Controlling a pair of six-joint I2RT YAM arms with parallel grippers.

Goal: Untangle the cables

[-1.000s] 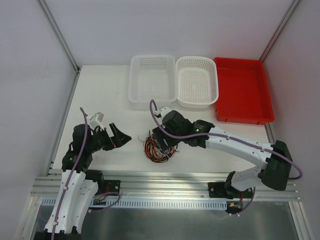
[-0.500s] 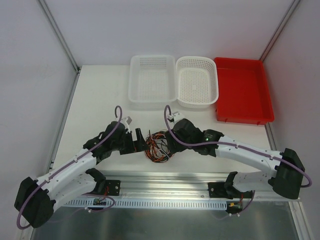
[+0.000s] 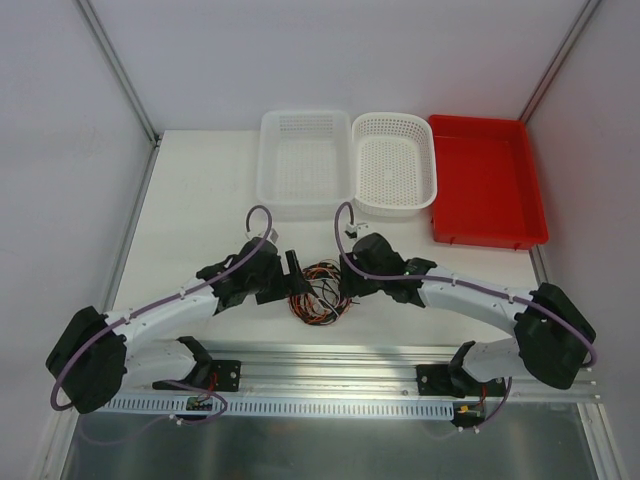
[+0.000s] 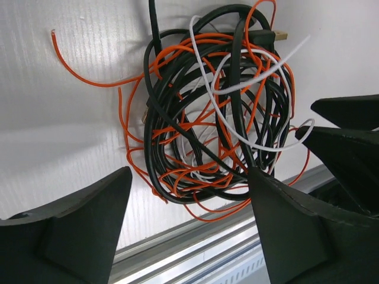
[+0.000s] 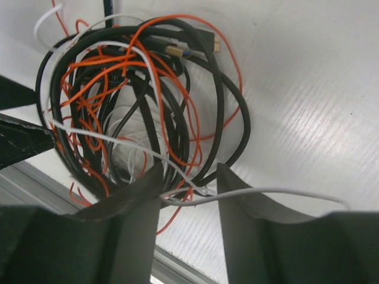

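The cables lie in one tangled bundle of black, orange and white wires on the white table, between my two grippers. In the left wrist view the bundle sits just beyond my left gripper, whose jaws stand wide apart with nothing held; its lower loops reach in between the tips. In the right wrist view my right gripper is at the near edge of the bundle. Its jaws are narrowed but still apart, and a white wire and an orange loop cross the gap.
Two white perforated baskets and a red tray stand along the back of the table. An aluminium rail runs along the near edge, close below the bundle. The other gripper's black fingers show in each wrist view.
My left arm has swung in from the left up to the bundle, and its jaws have narrowed slightly. My right gripper has shifted a little to the right, and its jaws have drawn closer over the wires.
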